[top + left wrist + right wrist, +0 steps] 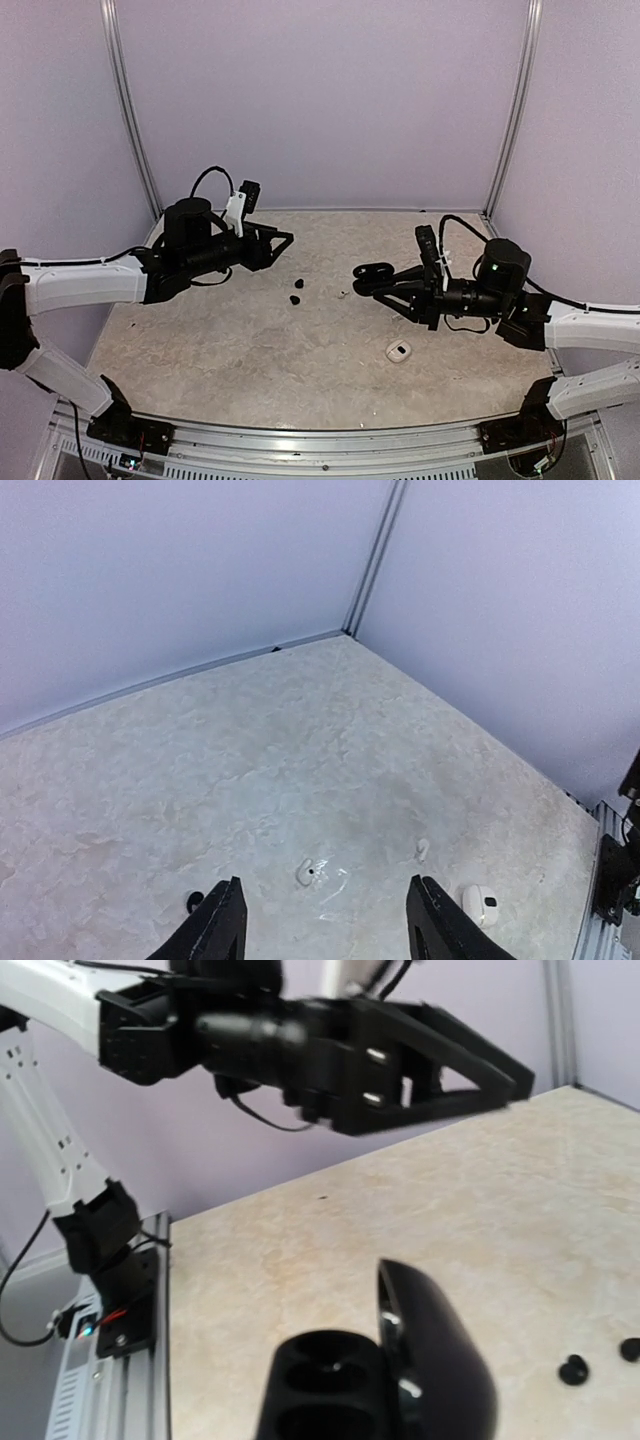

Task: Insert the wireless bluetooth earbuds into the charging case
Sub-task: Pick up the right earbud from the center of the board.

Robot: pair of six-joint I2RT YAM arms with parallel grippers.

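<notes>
Two tiny black earbuds (299,284) (295,299) lie side by side on the table, left of centre; the right wrist view shows them as earbuds (572,1368) at its lower right. My right gripper (385,280) is shut on the black charging case (372,272), held above the table with its lid swung open and its two sockets (330,1380) showing. Its own fingers are hidden under the case in the right wrist view. My left gripper (283,240) hovers open and empty just behind the earbuds; one black earbud (195,900) peeks out beside its left finger (225,925).
A small white case (399,350) (480,904) lies near the right arm. Two small white earbuds (310,870) (422,849) lie on the table ahead of the left fingers. Purple walls close in the back and sides; a metal rail runs along the near edge.
</notes>
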